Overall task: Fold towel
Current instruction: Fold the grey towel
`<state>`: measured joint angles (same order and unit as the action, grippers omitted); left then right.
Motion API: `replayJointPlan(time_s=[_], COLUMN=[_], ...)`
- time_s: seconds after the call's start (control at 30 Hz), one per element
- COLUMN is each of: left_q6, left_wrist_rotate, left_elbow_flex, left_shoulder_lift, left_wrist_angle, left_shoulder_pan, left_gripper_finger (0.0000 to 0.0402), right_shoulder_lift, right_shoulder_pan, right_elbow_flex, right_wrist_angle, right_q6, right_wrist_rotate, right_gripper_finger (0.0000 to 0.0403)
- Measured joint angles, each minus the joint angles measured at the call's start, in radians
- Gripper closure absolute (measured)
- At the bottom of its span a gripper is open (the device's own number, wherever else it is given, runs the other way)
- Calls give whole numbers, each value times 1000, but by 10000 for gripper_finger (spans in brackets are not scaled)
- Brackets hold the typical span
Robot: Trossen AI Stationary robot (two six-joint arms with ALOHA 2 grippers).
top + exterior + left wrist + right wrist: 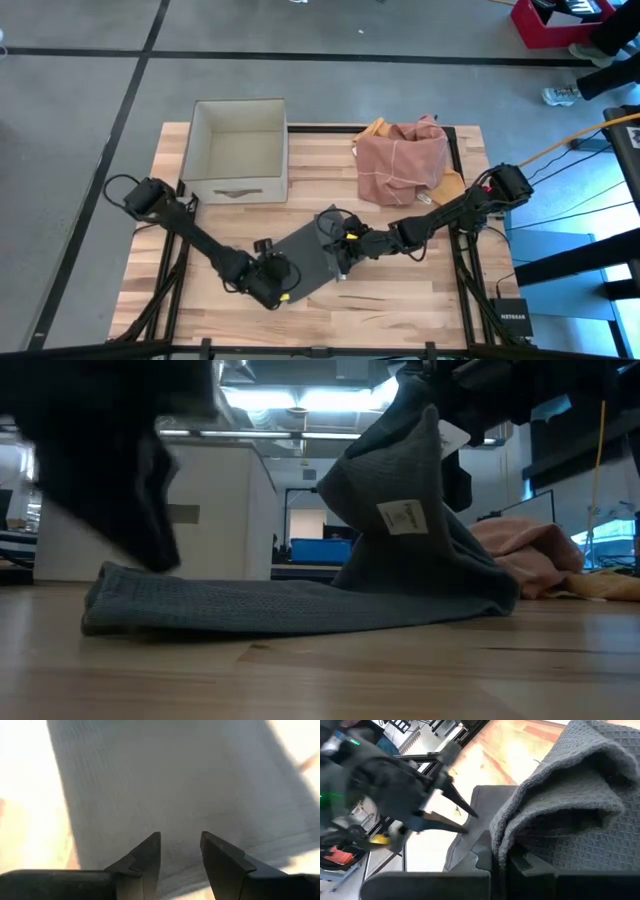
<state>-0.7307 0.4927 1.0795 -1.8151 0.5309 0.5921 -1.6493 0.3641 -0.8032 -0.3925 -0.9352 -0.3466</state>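
Towel, dark grey and waffle-textured, near the front middle of the wooden surface, one end flat on the wood, the other end lifted. Right gripper clenched on a bunched fold of that lifted end, cloth pinched between its jaws and raised into a peak with a small white label showing in the low view. Left gripper low over the flat end, jaws parted with a narrow gap, nothing between them, tips just above or perhaps touching the fabric; hard to tell which. Fold judged as begun but not yet finished: one edge up and ready to be carried across, the flat end already folded in a neat strip, layered edges visible. Remaining, by this reading: bringing the raised end over the flat part, setting it down with edges matched, releasing, and probably another fold after that. Flat end possibly in need of pinning by the left arm to stop the whole cloth sliding. Elsewhere, well apart at the back: open cardboard box and a heap of pink cloth over something tan, neither involved for now.
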Motion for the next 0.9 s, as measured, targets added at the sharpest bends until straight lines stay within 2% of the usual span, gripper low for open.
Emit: replayJointPlan(time_s=[0.2,0.37,0.6,0.9], left_q6=[-44,8,35,54], left_wrist_rotate=[16,-7,-8,-34], left_elbow_flex=[-117,-128,-129,-102], left_shoulder_lift=[-36,-37,-37,39], left_wrist_angle=[-236,-311,-316,-248], left_shoulder_pan=[-49,-80,-76,-19], left_gripper_finger=[270,270,270,270], right_shoulder_lift=[-25,-116,-238,-262], right_shoulder_pan=[0,-14,-39,-39], right_elbow_flex=[-11,-116,-255,-274], right_wrist_angle=[-31,-25,74,90], right_q6=[-11,7,43,50], right_wrist_rotate=[2,72,138,135], right_gripper_finger=[388,388,388,388])
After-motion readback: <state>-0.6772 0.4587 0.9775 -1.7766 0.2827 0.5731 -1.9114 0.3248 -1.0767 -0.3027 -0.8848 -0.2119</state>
